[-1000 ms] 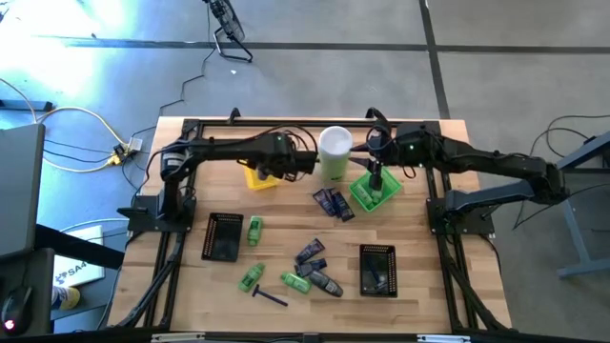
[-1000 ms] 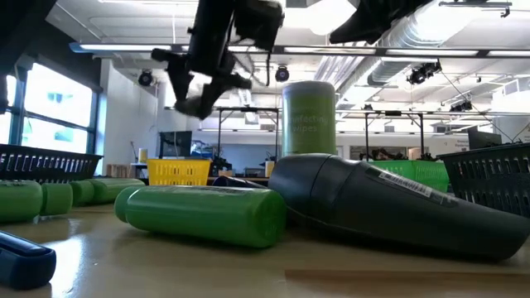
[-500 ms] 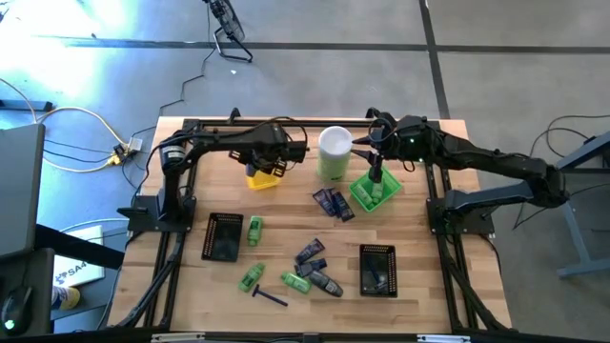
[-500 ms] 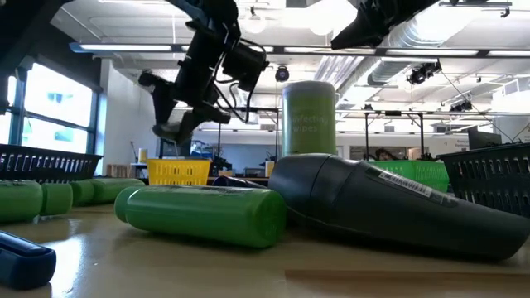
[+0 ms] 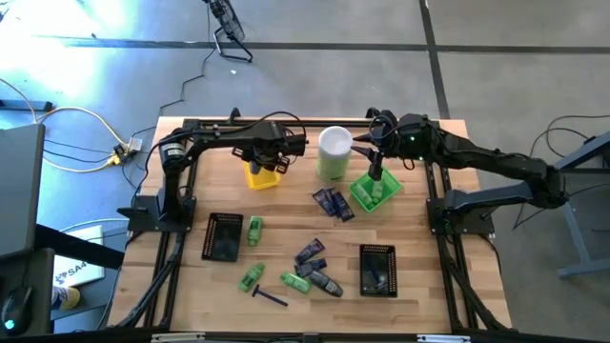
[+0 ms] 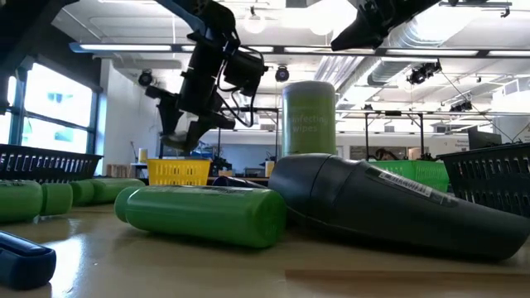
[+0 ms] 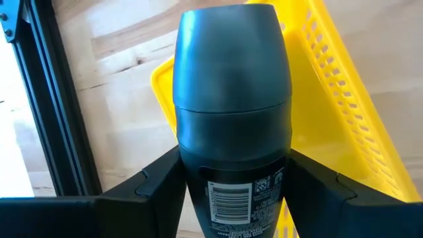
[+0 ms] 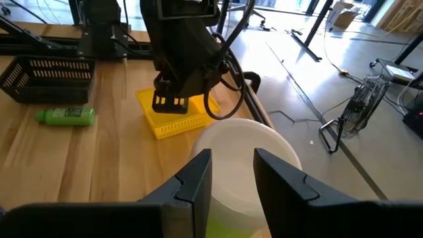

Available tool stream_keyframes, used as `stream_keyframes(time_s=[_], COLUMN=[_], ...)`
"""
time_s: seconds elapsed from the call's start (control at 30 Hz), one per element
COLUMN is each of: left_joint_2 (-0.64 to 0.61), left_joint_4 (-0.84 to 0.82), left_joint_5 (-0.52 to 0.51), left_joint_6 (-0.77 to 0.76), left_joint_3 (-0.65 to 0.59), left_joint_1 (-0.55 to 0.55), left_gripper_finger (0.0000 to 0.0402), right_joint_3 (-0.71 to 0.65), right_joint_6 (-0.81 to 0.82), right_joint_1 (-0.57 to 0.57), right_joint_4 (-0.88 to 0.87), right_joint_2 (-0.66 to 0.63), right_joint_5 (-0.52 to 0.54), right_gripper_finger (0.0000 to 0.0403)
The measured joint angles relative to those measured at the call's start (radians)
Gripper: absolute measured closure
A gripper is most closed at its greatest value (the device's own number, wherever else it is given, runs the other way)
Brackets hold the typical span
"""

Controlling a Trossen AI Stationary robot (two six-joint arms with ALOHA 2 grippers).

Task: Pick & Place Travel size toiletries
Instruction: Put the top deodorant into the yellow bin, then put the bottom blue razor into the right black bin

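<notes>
Left hand (image 7: 231, 192) grips grey roll-on (image 7: 231, 119) above yellow tray's (image 7: 344, 125) rim.

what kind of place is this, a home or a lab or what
Probably a robotics lab or workshop hall: a wooden table framed by two robot arms, bare ceiling ducts with strip lights, and loose cables across a concrete floor.

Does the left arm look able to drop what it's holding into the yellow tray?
Probably yes. The left end effector holds the dark grey deodorant right above the yellow tray, with nothing between them.
</notes>
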Motion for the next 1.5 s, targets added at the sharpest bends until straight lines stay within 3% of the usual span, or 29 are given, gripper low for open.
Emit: stream_keyframes(time_s=[0.5, 0.83, 1.13, 1.3, 1.5], left_joint_2=[0.048, 0.049, 0.049, 0.047, 0.047], left_joint_4=[0.043, 0.041, 0.039, 0.034, 0.025], left_joint_5=[-0.009, -0.009, -0.009, 0.01, 0.013], left_joint_6=[0.05, 0.052, 0.056, 0.057, 0.114], left_joint_3=[0.0, 0.0, 0.0, 0.005, 0.074], left_joint_1=[-0.001, -0.001, -0.001, -0.001, -0.001], left_gripper_finger=[0.0194, 0.0153, 0.0148, 0.0174, 0.0251], right_joint_3=[0.0, 0.0, 0.0, 0.0, 0.0], right_joint_6=[0.019, 0.02, 0.02, 0.02, 0.02], right_joint_1=[0.001, 0.0, 0.0, 0.0, 0.0], right_joint_4=[-0.002, -0.002, -0.002, -0.002, -0.003], right_joint_2=[0.0, 0.0, 0.0, 0.0, 0.0], right_joint_5=[0.0, 0.0, 0.0, 0.0, 0.0], right_gripper_finger=[0.0298, 0.0298, 0.0298, 0.0298, 0.0298])
